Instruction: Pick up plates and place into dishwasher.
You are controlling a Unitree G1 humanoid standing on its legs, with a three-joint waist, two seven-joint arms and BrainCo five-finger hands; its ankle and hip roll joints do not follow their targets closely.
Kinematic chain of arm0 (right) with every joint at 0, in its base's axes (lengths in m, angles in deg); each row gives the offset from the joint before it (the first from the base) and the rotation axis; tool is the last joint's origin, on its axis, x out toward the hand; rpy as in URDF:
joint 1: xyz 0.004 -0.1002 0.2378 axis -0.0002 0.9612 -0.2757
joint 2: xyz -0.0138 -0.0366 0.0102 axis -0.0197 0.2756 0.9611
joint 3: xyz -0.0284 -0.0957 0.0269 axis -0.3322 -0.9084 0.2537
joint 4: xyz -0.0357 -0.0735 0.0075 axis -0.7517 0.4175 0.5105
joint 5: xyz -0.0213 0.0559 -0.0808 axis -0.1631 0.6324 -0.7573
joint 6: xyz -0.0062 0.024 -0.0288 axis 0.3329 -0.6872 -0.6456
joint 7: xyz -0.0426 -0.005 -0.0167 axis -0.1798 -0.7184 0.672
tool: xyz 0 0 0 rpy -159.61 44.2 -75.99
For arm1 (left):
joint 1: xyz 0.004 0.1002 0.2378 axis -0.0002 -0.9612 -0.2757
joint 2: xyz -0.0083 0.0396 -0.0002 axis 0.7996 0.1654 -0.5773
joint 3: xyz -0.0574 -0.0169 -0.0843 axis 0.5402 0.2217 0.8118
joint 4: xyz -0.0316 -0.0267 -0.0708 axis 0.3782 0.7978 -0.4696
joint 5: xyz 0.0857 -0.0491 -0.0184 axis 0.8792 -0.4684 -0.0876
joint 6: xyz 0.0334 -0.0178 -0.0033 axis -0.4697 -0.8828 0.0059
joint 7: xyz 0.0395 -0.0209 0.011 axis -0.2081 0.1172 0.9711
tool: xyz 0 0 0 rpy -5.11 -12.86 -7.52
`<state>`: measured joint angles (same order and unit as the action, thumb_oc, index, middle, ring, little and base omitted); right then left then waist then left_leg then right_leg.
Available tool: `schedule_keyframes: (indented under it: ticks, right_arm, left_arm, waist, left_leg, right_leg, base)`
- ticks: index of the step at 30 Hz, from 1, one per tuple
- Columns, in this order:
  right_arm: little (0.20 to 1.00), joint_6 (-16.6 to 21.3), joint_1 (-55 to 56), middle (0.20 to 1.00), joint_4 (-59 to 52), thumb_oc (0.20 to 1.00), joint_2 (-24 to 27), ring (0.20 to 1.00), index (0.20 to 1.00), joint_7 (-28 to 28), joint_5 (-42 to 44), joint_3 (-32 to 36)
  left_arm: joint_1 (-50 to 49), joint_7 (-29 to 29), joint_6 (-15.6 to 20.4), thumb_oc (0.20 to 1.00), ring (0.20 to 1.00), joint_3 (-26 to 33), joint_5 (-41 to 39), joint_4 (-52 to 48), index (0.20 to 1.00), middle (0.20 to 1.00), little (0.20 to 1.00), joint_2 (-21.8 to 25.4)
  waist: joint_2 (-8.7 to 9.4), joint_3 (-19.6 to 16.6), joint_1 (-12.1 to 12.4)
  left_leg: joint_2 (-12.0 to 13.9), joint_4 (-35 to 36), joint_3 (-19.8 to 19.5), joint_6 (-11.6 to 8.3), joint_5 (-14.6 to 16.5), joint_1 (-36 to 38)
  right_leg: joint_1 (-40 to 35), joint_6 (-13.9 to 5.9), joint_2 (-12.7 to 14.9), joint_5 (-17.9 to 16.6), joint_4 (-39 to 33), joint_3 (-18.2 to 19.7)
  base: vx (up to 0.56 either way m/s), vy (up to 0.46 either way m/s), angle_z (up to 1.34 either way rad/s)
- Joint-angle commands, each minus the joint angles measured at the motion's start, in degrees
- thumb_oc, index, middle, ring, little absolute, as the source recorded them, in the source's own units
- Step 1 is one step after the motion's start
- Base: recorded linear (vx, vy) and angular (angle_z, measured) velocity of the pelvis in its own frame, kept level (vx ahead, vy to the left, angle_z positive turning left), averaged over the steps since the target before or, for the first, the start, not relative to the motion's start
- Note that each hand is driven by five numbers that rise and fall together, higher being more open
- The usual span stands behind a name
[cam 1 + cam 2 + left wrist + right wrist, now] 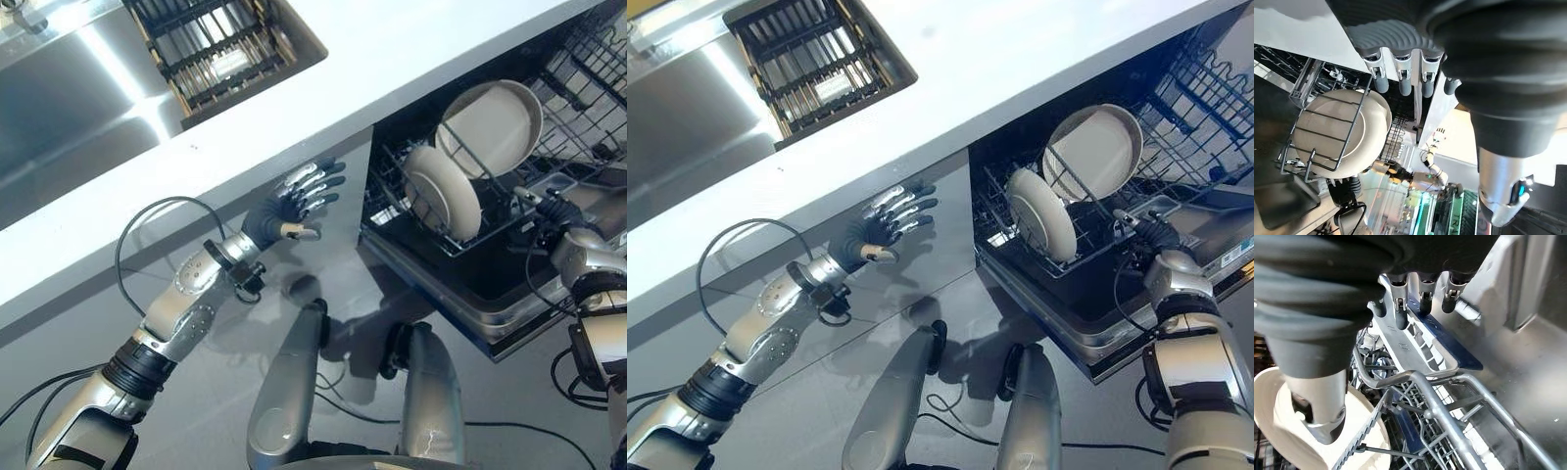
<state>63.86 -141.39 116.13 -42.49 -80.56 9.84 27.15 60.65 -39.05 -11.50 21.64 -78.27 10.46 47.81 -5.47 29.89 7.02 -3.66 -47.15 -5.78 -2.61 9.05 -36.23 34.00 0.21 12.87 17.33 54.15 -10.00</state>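
I see two plates (446, 186) upright in the dishwasher rack (588, 108). My left hand (294, 206) hangs open, empty, below the bench (294, 108). My right hand (1156, 233) reaches into the rack with fingers straight; their tips are partly hidden behind the wires.

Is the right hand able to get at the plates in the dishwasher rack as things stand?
Probably yes. The right hand is already at the rack's front edge beside the two plates, fingers open, and nothing lies between them except the rack's own wires.

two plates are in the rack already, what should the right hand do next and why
Probably draw the right hand back from the dishwasher rack. Both plates already stand on edge in it, and the hand rests at the rack's front with relaxed fingers, holding nothing.
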Motion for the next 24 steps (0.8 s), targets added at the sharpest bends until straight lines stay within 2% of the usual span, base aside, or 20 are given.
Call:
schedule_keyframes:
  ticks: [1,2,3,7,9,10,11,13,23,24]
  right_arm:
    - [1.000,4.31,-12.82,1.000,-5.49,1.000,-0.44,1.000,1.000,-2.91,3.87,-2.47]
    - [1.000,4.54,-13.73,1.000,-5.98,1.000,-0.25,1.000,1.000,-2.77,5.11,-2.75]
    - [1.000,4.59,-14.25,1.000,-6.32,1.000,-0.25,1.000,1.000,-2.75,5.52,-2.82]
    - [1.000,4.55,-16.34,1.000,-6.68,1.000,-0.40,1.000,1.000,-2.41,5.95,-3.50]
    - [1.000,4.31,-17.08,1.000,-6.85,1.000,-0.18,1.000,1.000,-2.09,6.15,-3.90]
    - [1.000,4.25,-17.83,1.000,-6.83,1.000,0.04,1.000,1.000,-1.78,7.06,-4.21]
    - [1.000,4.01,-18.43,1.000,-6.83,1.000,0.10,1.000,1.000,-1.39,7.47,-4.40]
    - [1.000,3.92,-19.42,1.000,-6.66,1.000,0.42,1.000,1.000,-0.46,8.03,-4.47]
    - [1.000,5.24,-20.92,1.000,-7.12,1.000,3.03,1.000,1.000,0.24,10.85,-4.87]
    - [1.000,4.31,-19.97,1.000,-7.69,1.000,3.24,1.000,1.000,0.77,9.59,-4.72]
  left_arm:
    - [1.06,-1.22,0.39,1.000,1.000,3.93,-3.01,-2.87,1.000,1.000,1.000,1.34]
    - [1.43,-1.27,0.39,1.000,1.000,3.96,-3.59,-2.85,1.000,1.000,1.000,1.78]
    - [1.57,-1.23,0.26,1.000,1.000,3.92,-4.05,-2.98,1.000,1.000,1.000,1.98]
    - [1.18,-2.04,-0.69,1.000,1.000,4.62,-5.45,-2.95,1.000,1.000,1.000,2.08]
    - [1.21,-1.90,-0.79,1.000,1.000,4.77,-5.80,-2.88,1.000,1.000,1.000,2.44]
    - [1.22,-1.73,-0.79,1.000,1.000,4.88,-6.08,-2.77,1.000,1.000,1.000,2.61]
    - [0.99,-1.85,-0.74,1.000,1.000,4.98,-6.11,-2.61,1.000,1.000,1.000,2.64]
    - [0.60,-2.09,-0.78,1.000,1.000,5.28,-6.14,-2.56,1.000,1.000,1.000,2.91]
    - [-1.05,-4.21,0.75,1.000,1.000,6.11,-7.43,-3.12,1.000,1.000,1.000,4.50]
    - [-1.21,-4.52,0.96,1.000,1.000,6.10,-6.62,-3.29,1.000,1.000,1.000,4.30]
  waist:
    - [-1.10,-0.10,2.77]
    - [-1.12,-0.10,2.98]
    - [-1.06,-0.22,3.11]
    - [-1.09,-0.69,3.71]
    - [-1.01,-0.86,3.93]
    - [-1.05,-0.75,4.10]
    - [-0.99,-0.95,4.26]
    - [-1.06,-1.02,4.53]
    - [-1.34,-1.40,4.86]
    - [-1.22,-1.34,4.66]
  left_leg:
    - [-3.44,-2.75,4.20,8.69,8.55,2.71]
    - [-3.51,-2.71,4.18,8.76,8.39,2.32]
    - [-3.72,-3.50,3.97,8.75,10.10,2.50]
    - [-3.94,-4.17,4.31,8.82,10.35,1.76]
    - [-3.92,-4.40,4.43,8.92,10.34,1.25]
    - [-3.78,-4.25,4.68,9.00,8.78,0.34]
    - [-3.89,-5.25,4.48,8.87,10.62,0.59]
    - [-3.90,-5.76,4.46,8.80,10.82,0.26]
    - [-4.31,-6.19,4.86,8.91,10.54,-1.70]
    - [-4.22,-5.50,5.05,8.96,8.84,-2.14]
  right_leg:
    - [-1.05,3.87,-1.84,1.14,2.37,-0.30]
    - [-0.64,3.81,-1.68,1.08,2.46,-0.43]
    - [-0.80,3.27,-1.85,2.69,3.34,-0.02]
    - [0.02,3.15,-1.57,2.85,3.91,-0.30]
    - [0.57,3.07,-1.29,2.78,4.18,-0.40]
    - [1.37,3.61,-0.95,1.45,3.99,-0.92]
    - [1.07,3.01,-1.14,3.11,4.89,-0.34]
    - [1.34,2.94,-0.91,3.32,5.38,-0.30]
    - [3.61,2.34,-0.63,2.58,5.49,-0.07]
    - [4.09,2.91,-0.48,0.96,4.76,-0.54]
  base:
    - [0.02,-0.030,0.07]
    - [0.10,-0.035,0.10]
    - [0.12,-0.021,0.09]
    - [0.08,0.009,0.09]
    - [0.00,0.002,0.08]
    - [0.05,0.007,0.06]
    - [0.07,0.008,0.10]
    - [0.11,0.000,0.10]
    - [-0.01,0.016,0.13]
    - [-0.06,0.054,-0.06]
